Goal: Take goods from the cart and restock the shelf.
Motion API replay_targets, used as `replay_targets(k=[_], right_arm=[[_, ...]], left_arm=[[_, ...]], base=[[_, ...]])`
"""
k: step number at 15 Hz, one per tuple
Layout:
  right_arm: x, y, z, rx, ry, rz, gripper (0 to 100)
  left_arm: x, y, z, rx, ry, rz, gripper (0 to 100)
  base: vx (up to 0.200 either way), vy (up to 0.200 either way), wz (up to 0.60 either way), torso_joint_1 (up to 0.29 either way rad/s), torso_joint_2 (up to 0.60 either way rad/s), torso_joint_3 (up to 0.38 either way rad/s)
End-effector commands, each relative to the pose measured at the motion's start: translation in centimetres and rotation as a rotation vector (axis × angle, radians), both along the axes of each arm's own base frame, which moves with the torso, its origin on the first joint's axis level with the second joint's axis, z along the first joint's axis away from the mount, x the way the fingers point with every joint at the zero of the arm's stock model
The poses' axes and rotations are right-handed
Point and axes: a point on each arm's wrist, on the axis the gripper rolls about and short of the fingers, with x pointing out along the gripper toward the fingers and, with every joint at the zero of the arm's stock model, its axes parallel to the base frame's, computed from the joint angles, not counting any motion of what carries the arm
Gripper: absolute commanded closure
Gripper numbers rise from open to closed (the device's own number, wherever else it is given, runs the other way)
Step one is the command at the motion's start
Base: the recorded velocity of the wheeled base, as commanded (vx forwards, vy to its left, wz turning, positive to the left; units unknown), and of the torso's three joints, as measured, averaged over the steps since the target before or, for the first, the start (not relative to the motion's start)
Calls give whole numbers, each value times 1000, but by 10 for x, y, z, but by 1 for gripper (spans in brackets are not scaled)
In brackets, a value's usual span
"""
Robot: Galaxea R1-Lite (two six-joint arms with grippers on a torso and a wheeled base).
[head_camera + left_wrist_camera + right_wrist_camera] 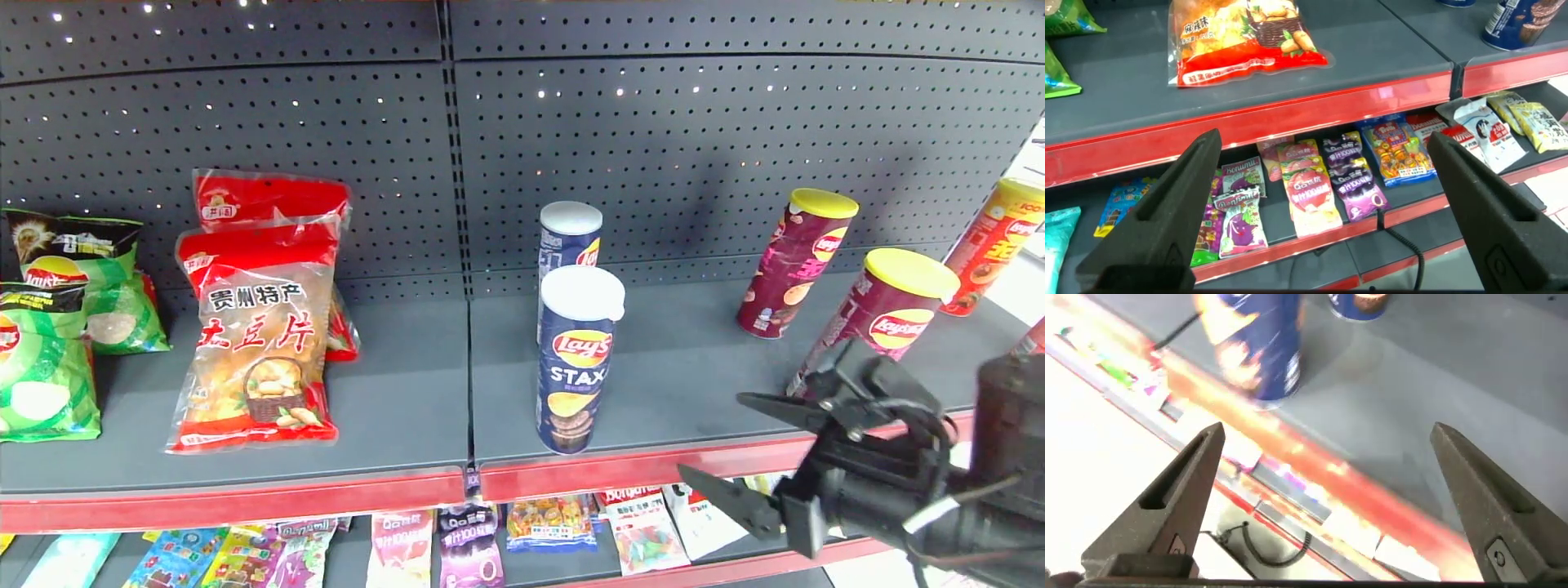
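Two blue chip cans stand mid-shelf, the front can (pixel 574 359) near the red shelf edge (pixel 637 467) and a second can (pixel 569 237) behind it. My right gripper (pixel 735 445) hangs open and empty just off the shelf front, to the right of the front blue can (pixel 1259 351). Its fingers (pixel 1176 502) frame the shelf edge in the right wrist view. My left gripper (pixel 1323 212) is open and empty, held in front of the lower shelf below the red potato chip bag (pixel 1241 37).
Maroon cans (pixel 796 261) (pixel 886 314) and an orange-red can (pixel 988 245) lean at the shelf's right. Red chip bags (pixel 257 343) and green bags (pixel 49 327) fill the left. Candy packets (pixel 1327 184) line the lower shelf. Bare shelf lies between the bags and the blue cans.
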Motion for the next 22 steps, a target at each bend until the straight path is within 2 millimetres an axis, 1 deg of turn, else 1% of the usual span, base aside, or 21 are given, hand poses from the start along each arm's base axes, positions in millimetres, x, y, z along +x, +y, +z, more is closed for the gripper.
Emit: replay_targets(k=[1, 2, 3, 5, 6, 7, 8, 9, 10, 11, 12, 14, 15, 16, 18, 21, 22], right_arm=[[-59, -51, -8, 36, -39, -8, 0], [-72, -64, -13, 37, -25, -33, 0], [-79, -69, -14, 38, -23, -37, 0], [-100, -83, -20, 39, -21, -57, 0], [-105, -85, -22, 41, -24, -59, 0], [-120, -90, -28, 43, -36, -59, 0], [-127, -92, -31, 45, -44, -59, 0], [-137, -96, -35, 46, -63, -66, 0], [-137, -96, -35, 46, -63, -66, 0], [-161, -107, -42, 45, -136, -166, 0], [-168, -110, -44, 43, -168, -226, 0], [-174, -114, -46, 43, -228, -318, 0], [-177, -117, -47, 42, -269, -400, 0], [-179, -119, -50, 46, -292, -432, 0], [-183, -120, -54, 80, -325, -431, 0], [-183, -120, -55, 149, -294, -455, 0], [-184, -120, -55, 150, -297, -490, 0]], left_arm=[[0, 0, 0, 0, 0, 1, 0], [0, 0, 0, 0, 0, 2, 0], [0, 0, 0, 0, 2, 1, 0], [0, 0, 0, 0, 0, 1, 0], [0, 0, 0, 0, 0, 1, 0], [0, 0, 0, 0, 2, 1, 0], [0, 0, 0, 0, 0, 1, 0], [0, 0, 0, 0, 2, 1, 0], [0, 0, 0, 0, 2, 1, 0], [0, 0, 0, 0, 0, 1, 0], [0, 0, 0, 0, 2, 2, 0], [0, 0, 0, 0, 0, 1, 0], [0, 0, 0, 0, 0, 1, 0], [0, 0, 0, 0, 2, 1, 0], [0, 0, 0, 0, 0, 1, 0], [0, 0, 0, 0, 0, 1, 0], [0, 0, 0, 0, 0, 1, 0]], base=[[0, 0, 0, 0, 0, 0], [0, 0, 0, 0, 0, 0], [0, 0, 0, 0, 0, 0], [0, 0, 0, 0, 0, 0], [0, 0, 0, 0, 0, 0], [0, 0, 0, 0, 0, 0], [0, 0, 0, 0, 0, 0], [0, 0, 0, 0, 0, 0], [0, 0, 0, 0, 0, 0], [0, 0, 0, 0, 0, 0], [0, 0, 0, 0, 0, 0], [0, 0, 0, 0, 0, 0], [0, 0, 0, 0, 0, 0], [0, 0, 0, 0, 0, 0], [0, 0, 0, 0, 0, 0], [0, 0, 0, 1, 2, 17], [0, 0, 0, 0, 0, 0]])
